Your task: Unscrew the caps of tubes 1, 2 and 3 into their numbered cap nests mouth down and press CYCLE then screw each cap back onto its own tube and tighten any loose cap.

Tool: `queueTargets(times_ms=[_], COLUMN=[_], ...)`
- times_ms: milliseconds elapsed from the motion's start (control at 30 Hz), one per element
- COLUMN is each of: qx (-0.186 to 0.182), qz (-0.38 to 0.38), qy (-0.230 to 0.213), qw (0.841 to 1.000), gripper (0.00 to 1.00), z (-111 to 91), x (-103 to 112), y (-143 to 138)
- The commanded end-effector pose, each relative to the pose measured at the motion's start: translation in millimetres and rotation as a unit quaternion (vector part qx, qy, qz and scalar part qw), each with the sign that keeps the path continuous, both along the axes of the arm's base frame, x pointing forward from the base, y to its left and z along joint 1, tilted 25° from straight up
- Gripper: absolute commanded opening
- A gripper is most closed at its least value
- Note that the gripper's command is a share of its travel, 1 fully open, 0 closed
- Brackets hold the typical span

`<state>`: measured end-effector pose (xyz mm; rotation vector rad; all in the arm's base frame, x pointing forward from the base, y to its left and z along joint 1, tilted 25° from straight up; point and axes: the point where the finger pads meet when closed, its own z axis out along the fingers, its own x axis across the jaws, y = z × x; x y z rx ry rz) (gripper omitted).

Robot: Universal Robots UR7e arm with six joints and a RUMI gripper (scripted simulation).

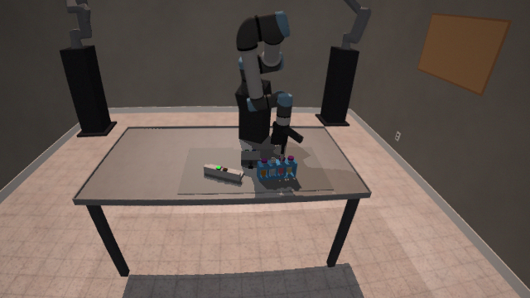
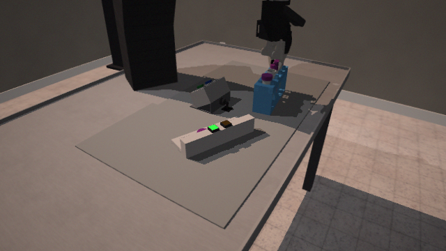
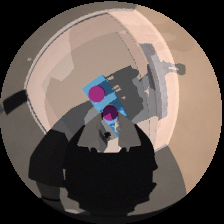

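Observation:
The blue decapping station holds four tubes. Tube 1's magenta cap is on. My gripper is lowered over tube 2 and shut on its magenta cap; the cap sits at the tube mouth. Tube 3 has no cap. Tube 4's magenta cap is on. In the white cap tray, one magenta cap shows partly behind the rear wall; its nest number is hidden. The green lamp is lit, the amber lamp dark.
The grey key housing stands between station and tray, with a blue key and a green key. A small black part juts out at its foot. Tube 1 and tube 3 stand close beside my fingers.

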<state>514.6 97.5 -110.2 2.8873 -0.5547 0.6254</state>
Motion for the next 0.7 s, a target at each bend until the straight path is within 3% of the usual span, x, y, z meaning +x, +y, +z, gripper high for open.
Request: queueTargets(times_ms=[0, 333, 367, 433, 567, 600, 667], qx=[0.001, 0.001, -0.015, -0.015, -0.074, -0.076, -0.104], qz=[-0.006, -0.006, 0.031, 0.031, 0.175, 0.181, 0.248], qy=[-0.001, -0.001, 0.008, 0.008, 0.041, 0.042, 0.058], qw=[1.0, 1.0, 0.999, 0.999, 0.981, 0.98, 0.961], gripper=[0.35, 0.35, 0.35, 0.35, 0.35, 0.35, 0.35], z=[0.2, 0.2, 0.7, 0.7, 0.7, 0.7, 0.7], x=[0.1, 0.1, -0.1, -0.1, -0.1, -0.1, -0.1], y=[0.2, 0.2, 0.3, 0.3, 0.3, 0.3, 0.3])
